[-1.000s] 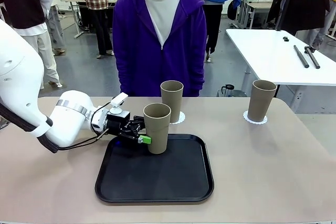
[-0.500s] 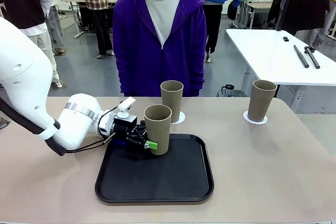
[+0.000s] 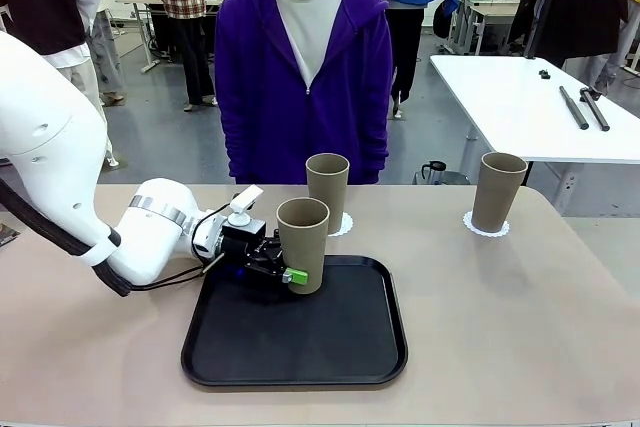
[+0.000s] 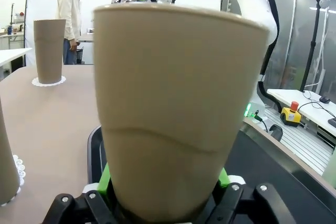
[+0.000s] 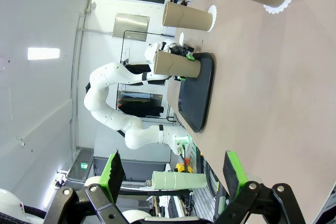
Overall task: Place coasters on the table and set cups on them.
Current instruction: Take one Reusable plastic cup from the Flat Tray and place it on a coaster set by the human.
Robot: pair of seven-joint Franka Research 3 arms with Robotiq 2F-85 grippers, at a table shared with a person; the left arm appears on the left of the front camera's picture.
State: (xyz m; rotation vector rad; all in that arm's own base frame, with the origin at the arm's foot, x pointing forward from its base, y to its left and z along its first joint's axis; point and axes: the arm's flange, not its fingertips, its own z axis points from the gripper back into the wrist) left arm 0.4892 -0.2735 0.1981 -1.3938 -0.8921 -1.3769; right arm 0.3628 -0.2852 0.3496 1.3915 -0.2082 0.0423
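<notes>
beige and round-cornered, the bench (image 3: pixel 520 327) carries a black tray (image 3: pixel 300 342) near its robot-side edge, with a person in a purple hoodie (image 3: pixel 305 67) standing at the far side. the left jaws (image 3: pixel 283 269) are clamped low on one cup (image 3: pixel 302 244), a green pad showing at its base; that cup stands over the far part of the tray, and whether its base touches the tray floor cannot be told. in the left wrist view the same cup (image 4: pixel 173 108) sits tight between the green pads (image 4: pixel 104 179). nothing else lies in the tray. just beyond the tray's far rim a second cup (image 3: pixel 327 192) stands upright on a coaster (image 3: pixel 342 224). well to the right of the tray, near the bench's far right corner, a third cup (image 3: pixel 498 190) stands on another coaster (image 3: pixel 486 226). what is inside the cups cannot be seen. an empty coaster lies left of the tray under the white left arm (image 3: pixel 90 217), and a wide stretch lies open between the tray and the third cup. the right jaws (image 5: pixel 173 174) hang apart, gripping nothing.
</notes>
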